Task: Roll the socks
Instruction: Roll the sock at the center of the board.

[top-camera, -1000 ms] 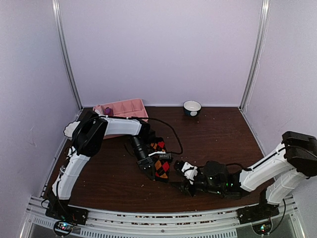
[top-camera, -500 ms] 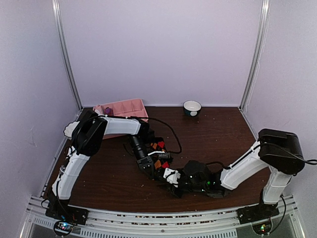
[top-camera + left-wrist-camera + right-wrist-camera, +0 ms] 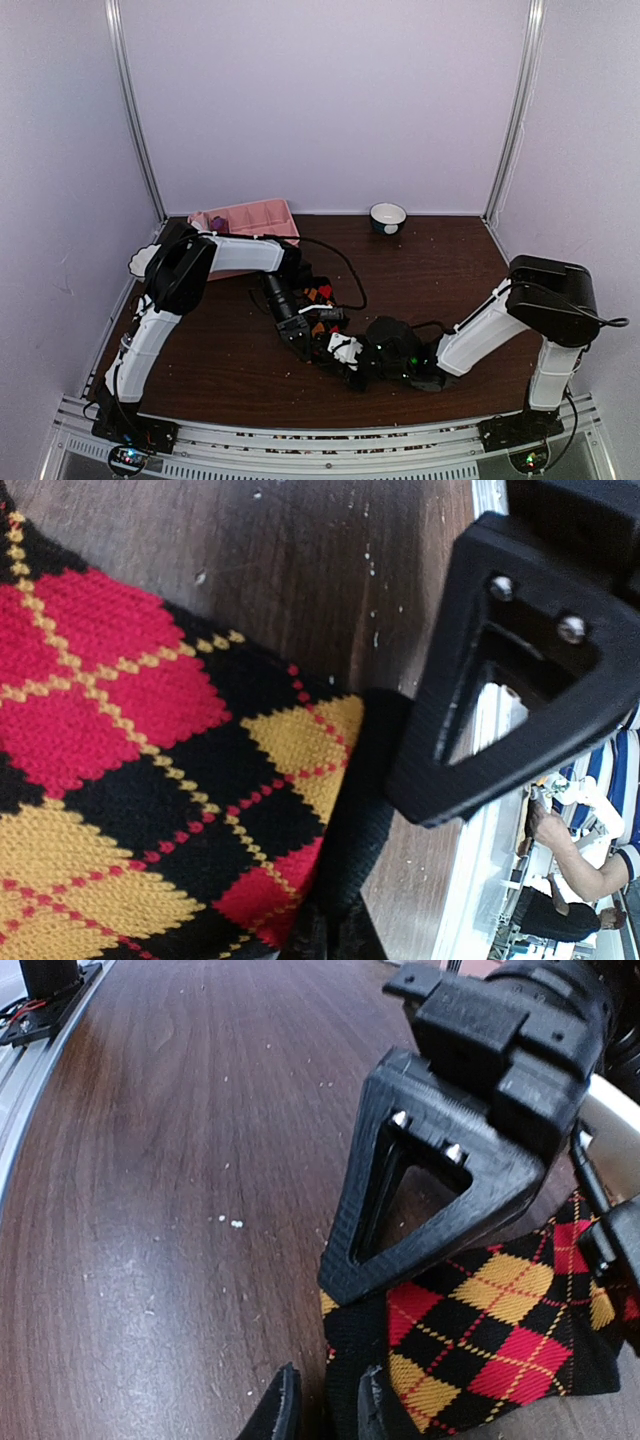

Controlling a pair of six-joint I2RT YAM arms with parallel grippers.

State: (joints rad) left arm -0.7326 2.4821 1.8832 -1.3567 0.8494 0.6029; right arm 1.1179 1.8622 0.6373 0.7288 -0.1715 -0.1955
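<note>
A black sock with red and yellow argyle diamonds [image 3: 320, 296] lies on the dark wooden table, left of centre. My left gripper [image 3: 305, 335] is shut on it; in the left wrist view the sock [image 3: 150, 760] fills most of the left half of the frame and runs into my left gripper [image 3: 335, 935]. My right gripper [image 3: 330, 350] is low at the sock's near edge. In the right wrist view it [image 3: 325, 1405] is slightly open, with the sock's [image 3: 480, 1340] black edge between its tips. The left gripper's triangular finger [image 3: 420, 1190] rests on the sock. A purple bit of sock [image 3: 215, 222] shows in the tray.
A pink compartment tray [image 3: 255, 218] stands at the back left. A small white bowl [image 3: 388, 217] stands at the back centre. A black cable [image 3: 345, 265] loops over the table behind the sock. The metal front rail [image 3: 320, 440] runs along the near edge.
My right arm has swung left along the table, bringing its gripper up to the sock's near edge. The left gripper has kept its hold and barely moved.
</note>
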